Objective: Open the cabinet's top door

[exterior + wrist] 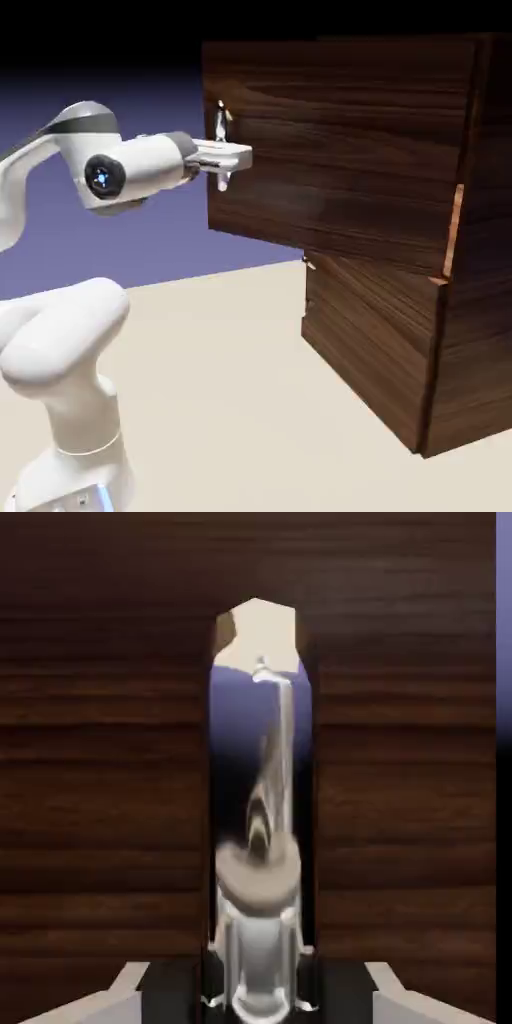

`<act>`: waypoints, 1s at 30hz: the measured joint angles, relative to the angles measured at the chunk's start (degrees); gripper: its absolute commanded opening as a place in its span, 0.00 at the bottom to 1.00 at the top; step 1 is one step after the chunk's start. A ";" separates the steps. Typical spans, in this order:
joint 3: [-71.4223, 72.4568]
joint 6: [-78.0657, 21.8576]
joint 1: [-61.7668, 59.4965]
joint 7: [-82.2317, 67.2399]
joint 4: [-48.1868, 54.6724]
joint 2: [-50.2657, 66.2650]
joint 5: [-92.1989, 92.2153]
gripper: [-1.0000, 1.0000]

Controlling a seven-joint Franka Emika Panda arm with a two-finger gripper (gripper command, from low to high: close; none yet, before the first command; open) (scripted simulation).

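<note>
The cabinet [470, 330] of dark brown wood stands at the right of the exterior view. Its top door [340, 150] is swung partly outward, and a light gap shows at its hinge edge [453, 230]. The thin silver bar handle [220, 125] stands upright near the door's left edge. My gripper [224, 160] is shut on the handle from the left, with the arm held level. In the hand view the shiny handle [264, 812] runs up the middle against the door's wood [100, 762]. My gripper [258, 997] is closed around its lower part.
The shorter lower panel [370, 340] sits closed under the door, its small handle [308, 262] at its upper left corner. The beige table [230, 400] spreads between the cabinet and the robot's base [70, 440] at the lower left.
</note>
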 measured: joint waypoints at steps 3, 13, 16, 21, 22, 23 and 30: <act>-6.23 -3.65 0.48 -1.75 -1.56 0.26 -4.83 0.00; -18.37 -22.36 -11.37 -4.02 -3.27 0.38 -11.46 0.00; -24.60 -25.77 -11.46 -6.96 -2.78 3.94 -17.08 0.00; -34.99 -31.91 -11.08 -12.41 -0.41 11.81 -27.10 0.00; -37.06 -33.17 -10.79 -13.59 0.35 13.71 -29.21 0.00; -39.14 -34.45 -10.39 -14.81 1.20 15.71 -31.35 0.00; -52.17 -42.91 -5.07 -22.77 9.34 30.25 -44.86 0.00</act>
